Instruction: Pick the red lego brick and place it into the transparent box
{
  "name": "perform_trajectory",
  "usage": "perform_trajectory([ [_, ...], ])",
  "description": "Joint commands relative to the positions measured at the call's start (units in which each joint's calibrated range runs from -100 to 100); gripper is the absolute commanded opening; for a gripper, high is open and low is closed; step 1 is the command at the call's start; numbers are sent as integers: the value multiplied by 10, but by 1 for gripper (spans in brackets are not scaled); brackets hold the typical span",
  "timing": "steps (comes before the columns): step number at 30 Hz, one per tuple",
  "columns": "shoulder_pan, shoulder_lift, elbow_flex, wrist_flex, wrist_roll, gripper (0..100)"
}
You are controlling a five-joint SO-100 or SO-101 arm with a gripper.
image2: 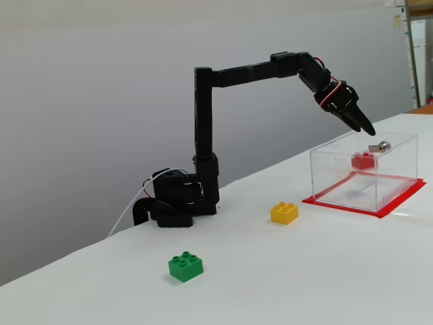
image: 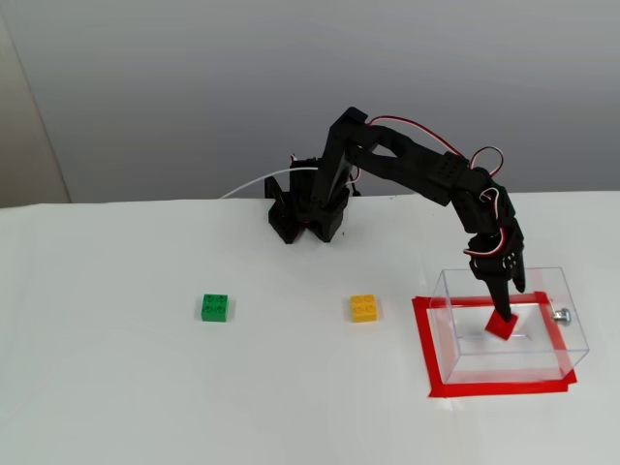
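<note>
The red lego brick point(image: 502, 325) point(image2: 363, 160) is seen inside the transparent box point(image: 455, 329) point(image2: 338, 177), apart from the gripper point(image: 501, 299) point(image2: 363, 127), which is held just above the box's open top with its tips pointed down. The fingers are released and nothing is grasped between them. In the side-on fixed view the brick appears partway up the box interior, below the small metal knob point(image2: 382, 145) on the far wall; whether it rests on the floor cannot be told. The box is framed by a red tape rectangle point(image: 426, 358) on the white table point(image: 116, 387). A yellow brick point(image: 364, 308) lies just outside the tape's left edge in the higher fixed view, and a green brick point(image: 215, 307) lies well apart, with open tabletop around both.
</note>
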Motion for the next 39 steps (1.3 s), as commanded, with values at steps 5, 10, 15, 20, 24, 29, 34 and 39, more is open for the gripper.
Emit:
perform_trajectory([
  [5,4,-13,-3,7,-1,41],
  [10,6,-14,-8,7,-1,41],
  [15,10,-20,-10,7,0,39],
  [20,25,-53,-4,8,0,22],
  [24,49,-80,-5,26,1,12],
  [29,81,-122,-3,98,1,3],
  [34,135,-172,-2,145,0,2],
  [39,207,-246,-1,186,0,2],
])
